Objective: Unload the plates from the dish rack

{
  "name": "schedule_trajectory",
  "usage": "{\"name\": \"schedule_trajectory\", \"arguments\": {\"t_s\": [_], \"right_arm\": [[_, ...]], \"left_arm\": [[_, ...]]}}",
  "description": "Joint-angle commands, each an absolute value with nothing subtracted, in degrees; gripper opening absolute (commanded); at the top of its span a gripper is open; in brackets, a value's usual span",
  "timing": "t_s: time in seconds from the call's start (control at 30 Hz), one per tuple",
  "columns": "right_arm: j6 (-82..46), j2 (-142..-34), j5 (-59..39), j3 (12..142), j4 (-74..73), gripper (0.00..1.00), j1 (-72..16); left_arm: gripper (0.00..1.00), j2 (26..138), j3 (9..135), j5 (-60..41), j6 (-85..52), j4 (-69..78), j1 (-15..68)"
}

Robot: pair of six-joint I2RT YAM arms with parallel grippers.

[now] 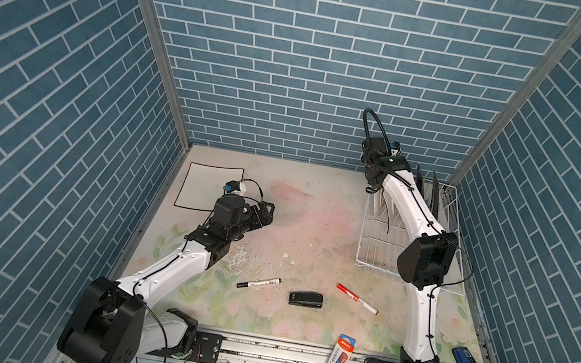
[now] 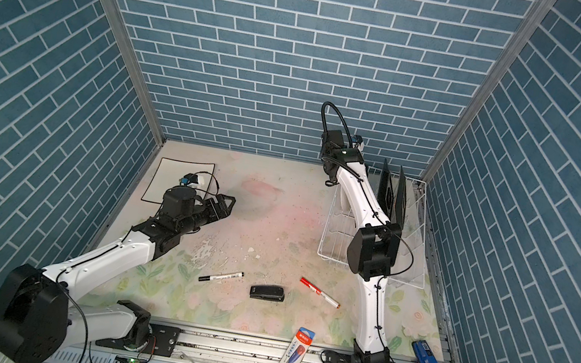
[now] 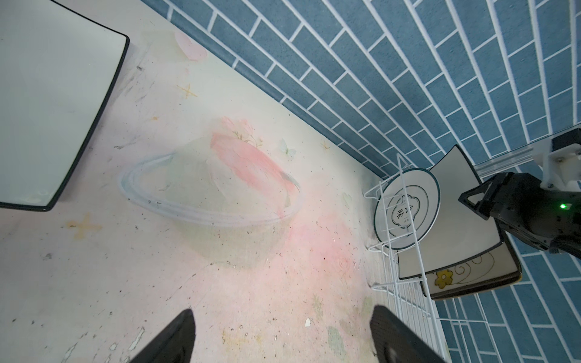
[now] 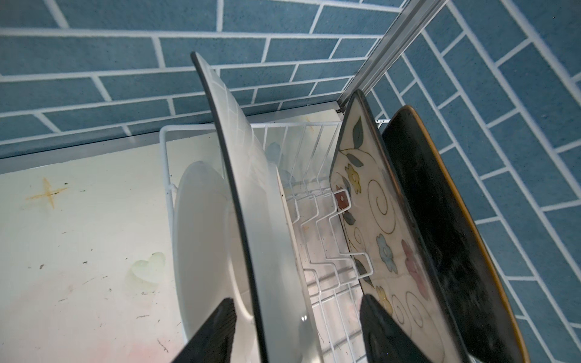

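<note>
Looking from the front rail toward the back wall, with the rack (image 1: 382,242) as my marker: nearest me, well short of the rack, lie a black pen (image 1: 258,282), a stapler (image 1: 306,299) and a red pen (image 1: 357,299) on the mat. Farther in, well to the left of the rack, the left gripper (image 3: 279,336) hangs released with nothing between its fingers, just beside one white plate (image 1: 210,187) lying flat on the mat, already unloaded. At the rack itself, the right gripper (image 4: 295,333) is down among the standing plates; its jaws straddle the black-rimmed plate (image 4: 251,195) without visibly pinching it, so I'd call them open, not grasping yet. In the rack beside that plate stand the round plate (image 3: 407,209) on the near-left side, then the flowered plate (image 4: 377,226) and a black plate (image 4: 440,220) toward the right wall. The step in hand looks like taking hold of the second plate. Next it needs the jaws to close squarely on the rim, then a straight lift clear of the tines without knocking the round plate.
</note>
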State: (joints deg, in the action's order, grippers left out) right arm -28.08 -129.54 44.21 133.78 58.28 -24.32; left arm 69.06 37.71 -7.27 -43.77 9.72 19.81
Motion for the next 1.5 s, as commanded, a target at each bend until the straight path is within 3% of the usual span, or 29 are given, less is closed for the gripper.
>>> {"name": "schedule_trajectory", "arguments": {"t_s": [0.0, 1.47], "right_arm": [[-29.7, -130.3, 43.7, 134.6, 59.8, 0.62, -23.9], [-27.7, -127.7, 41.8, 128.3, 54.5, 0.23, -23.4]], "left_arm": [[0.89, 69.4, 39.1, -7.2, -44.4, 10.0, 20.1], [0.89, 69.3, 38.5, -7.5, -46.9, 10.9, 20.1]]}}
